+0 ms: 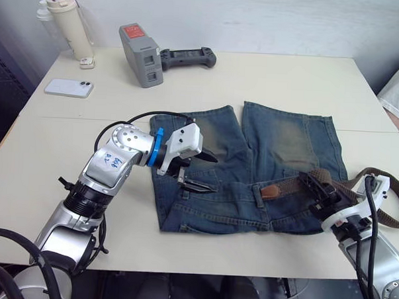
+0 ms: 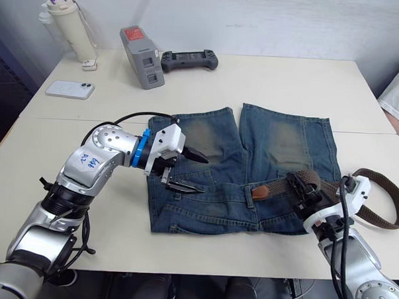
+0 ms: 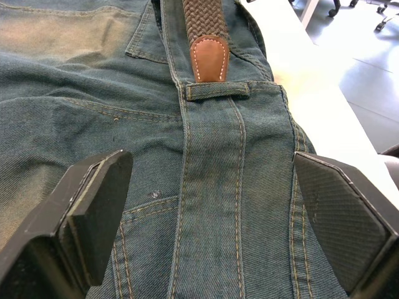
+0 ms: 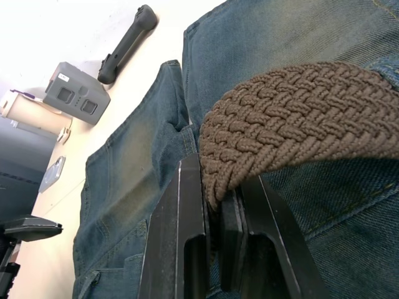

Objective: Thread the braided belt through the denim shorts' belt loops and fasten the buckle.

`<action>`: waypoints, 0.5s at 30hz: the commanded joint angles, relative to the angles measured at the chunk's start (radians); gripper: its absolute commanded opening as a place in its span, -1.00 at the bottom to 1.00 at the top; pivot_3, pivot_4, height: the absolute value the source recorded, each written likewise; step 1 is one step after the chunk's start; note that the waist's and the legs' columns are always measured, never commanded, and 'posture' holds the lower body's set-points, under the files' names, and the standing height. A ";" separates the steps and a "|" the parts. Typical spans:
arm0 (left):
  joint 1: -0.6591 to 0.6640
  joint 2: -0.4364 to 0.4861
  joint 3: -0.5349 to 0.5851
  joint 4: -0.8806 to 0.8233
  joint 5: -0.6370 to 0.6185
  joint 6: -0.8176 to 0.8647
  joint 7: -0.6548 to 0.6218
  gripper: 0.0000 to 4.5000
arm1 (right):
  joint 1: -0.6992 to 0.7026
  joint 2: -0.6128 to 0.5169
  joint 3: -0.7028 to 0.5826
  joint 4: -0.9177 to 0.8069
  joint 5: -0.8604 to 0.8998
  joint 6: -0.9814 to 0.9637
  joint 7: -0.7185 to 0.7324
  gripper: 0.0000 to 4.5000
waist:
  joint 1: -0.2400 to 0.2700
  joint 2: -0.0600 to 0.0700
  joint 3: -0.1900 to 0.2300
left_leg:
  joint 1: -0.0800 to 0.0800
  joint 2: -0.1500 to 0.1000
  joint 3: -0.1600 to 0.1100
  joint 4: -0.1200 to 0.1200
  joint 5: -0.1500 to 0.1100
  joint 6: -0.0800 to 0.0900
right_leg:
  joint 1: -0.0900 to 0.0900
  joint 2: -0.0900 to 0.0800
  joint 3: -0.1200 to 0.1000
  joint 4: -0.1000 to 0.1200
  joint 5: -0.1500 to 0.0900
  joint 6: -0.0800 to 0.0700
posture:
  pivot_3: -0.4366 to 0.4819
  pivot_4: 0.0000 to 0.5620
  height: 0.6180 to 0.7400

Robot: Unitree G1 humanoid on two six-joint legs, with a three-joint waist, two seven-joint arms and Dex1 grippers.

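Right wrist view: right claw [image 4: 215, 205] clamped on the dark brown braided belt [image 4: 299, 118], woven strap bulging up out of the narrow gap between its black fingers [image 4: 181, 243]. Blue denim shorts with faded yellowish-brown leg patches [image 4: 134, 162] lie flat directly under and beyond that claw.

Head view: the belt runs from the right claw [image 1: 320, 191] inward along the waistband, ending in a tan leather tip [image 1: 271, 191] just short of the waistband's middle. On the claw's outer side the rest of the belt loops over the pale surface [image 1: 269, 80] toward its right edge. Buckle can't be made out.

Left wrist view: left claw [image 3: 212, 205] spread wide, hovering over the waistband, one finger [image 3: 93, 205] each side of it. Just ahead of the claw, a short denim belt loop [image 3: 217, 90] crosses the waistband; the tan tip [image 3: 209, 57] lies right at the loop's far edge, not clearly passed under it.

Head view, past the shorts' leg hems, far side of the surface: grey box-shaped device with a red label [image 1: 141, 54], black handheld controller [image 1: 187, 57] touching it, white smartphone [image 1: 69, 87], cream bottle with a purple-topped lid [image 1: 70, 25] at the far left corner.
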 commanded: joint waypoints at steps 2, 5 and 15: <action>-0.017 0.004 0.010 -0.034 -0.009 -0.009 -0.003 1.00 | -0.004 0.009 0.009 -0.018 -0.027 0.004 0.033 -0.98 | 0.000 0.000 0.000 | 0.000 0.000 0.000 0.000 0.000 0.000 | 0.000 0.000 0.000 0.000 0.000 0.000 | -0.05 -0.47 1.00; -0.017 0.004 0.011 -0.034 -0.009 -0.008 -0.003 1.00 | -0.008 0.019 0.019 -0.019 -0.034 0.004 0.039 -0.98 | 0.000 0.000 0.000 | 0.000 0.000 0.000 0.000 0.000 0.000 | 0.000 0.000 0.000 0.000 0.000 0.000 | -0.05 -0.47 1.00; -0.017 0.006 0.011 -0.033 -0.005 -0.013 0.000 1.00 | 0.004 0.033 0.068 0.028 -0.105 0.040 0.105 -0.98 | 0.000 0.000 0.000 | 0.000 0.000 0.000 0.000 0.000 0.000 | 0.000 0.000 0.000 0.000 0.000 0.000 | -0.05 -0.47 1.00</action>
